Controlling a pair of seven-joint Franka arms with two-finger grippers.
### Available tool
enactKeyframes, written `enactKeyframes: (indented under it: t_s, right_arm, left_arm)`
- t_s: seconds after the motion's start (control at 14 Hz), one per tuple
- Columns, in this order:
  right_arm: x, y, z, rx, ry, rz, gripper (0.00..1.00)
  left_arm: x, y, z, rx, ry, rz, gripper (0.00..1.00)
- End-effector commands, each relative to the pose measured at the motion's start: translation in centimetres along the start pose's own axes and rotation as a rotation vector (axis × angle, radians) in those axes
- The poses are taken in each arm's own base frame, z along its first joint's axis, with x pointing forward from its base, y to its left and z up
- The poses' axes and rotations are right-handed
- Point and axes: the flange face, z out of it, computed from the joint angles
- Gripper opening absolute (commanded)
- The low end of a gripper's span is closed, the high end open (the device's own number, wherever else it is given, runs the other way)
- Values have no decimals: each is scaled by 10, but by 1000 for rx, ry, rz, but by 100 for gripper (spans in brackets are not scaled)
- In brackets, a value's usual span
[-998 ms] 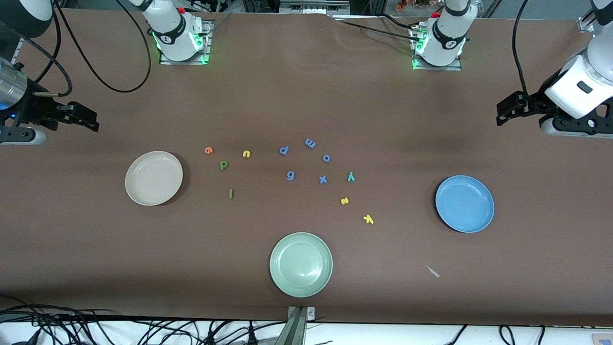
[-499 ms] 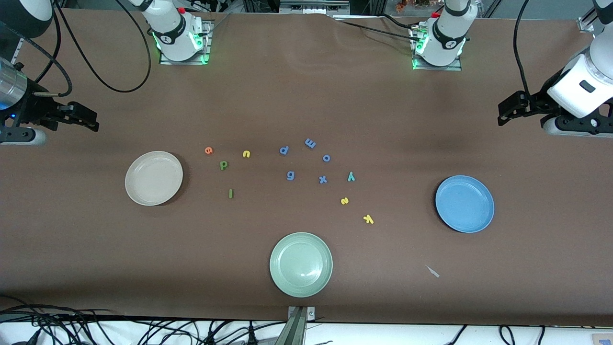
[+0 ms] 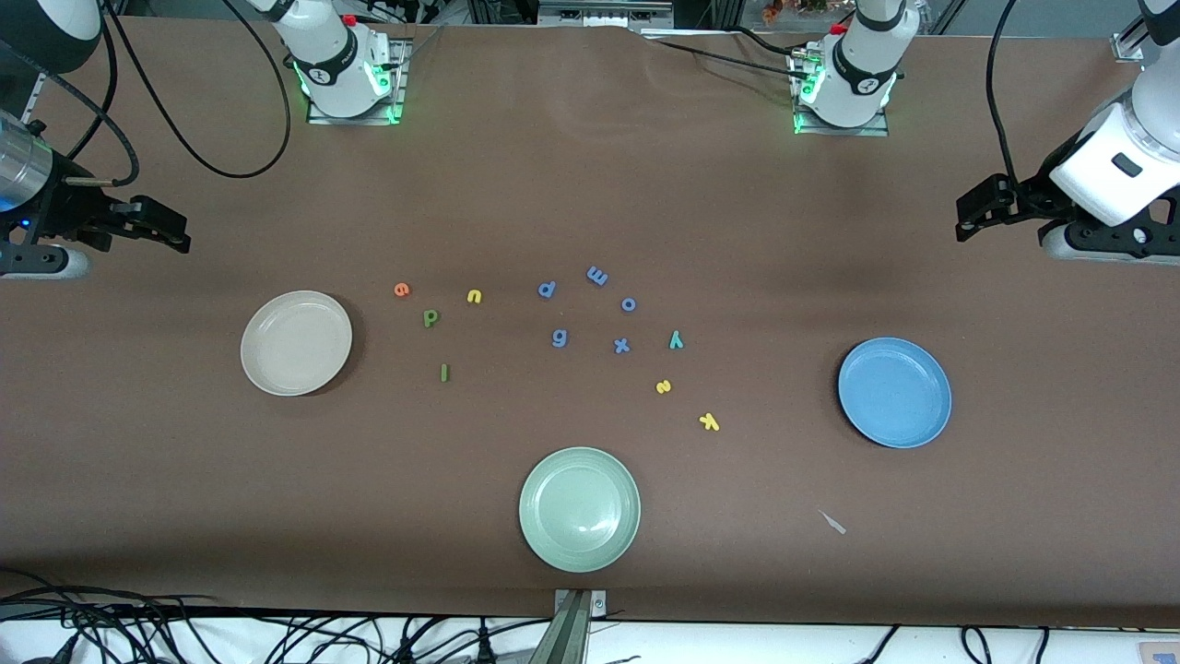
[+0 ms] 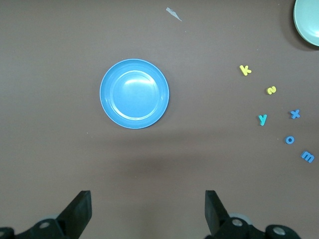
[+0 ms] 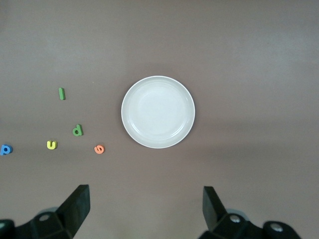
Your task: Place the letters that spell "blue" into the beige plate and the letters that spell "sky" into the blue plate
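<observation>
Start state: nothing sorted, both plates empty.

My left end effector (image 3: 968,214), fingers apart and empty, hangs over the desk (image 3: 590,184) at the left arm's end; my right end effector (image 3: 171,231), also apart and empty, waits at the right arm's end. All seven moves remain. Round cream-beige plate (image 3: 253,369) sits beside the tiny foam orange e (image 3: 401,290), dark green b (image 3: 430,317), yellow u (image 3: 474,296), green bar l (image 3: 444,372). Teal y (image 3: 676,340), yellow s (image 3: 663,386), yellow k (image 3: 709,421) lie near the round medium-blue plate (image 3: 936,420).
</observation>
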Motion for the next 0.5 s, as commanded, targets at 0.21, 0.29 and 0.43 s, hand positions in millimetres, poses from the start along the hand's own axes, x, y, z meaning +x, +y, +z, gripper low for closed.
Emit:
enactKeyframes:
  t_s: [0.21,0.29,0.43]
  right_arm:
    - [-2,2,-4,15,3,-10,100]
    - [-2,2,-4,15,3,-10,100]
    - [-2,2,-4,15,3,-10,100]
  left_arm:
    - [2,3,-7,19,13,17,100]
    - [2,3,-6,19,8,17,100]
    - [2,-3,-6,19,7,6,100]
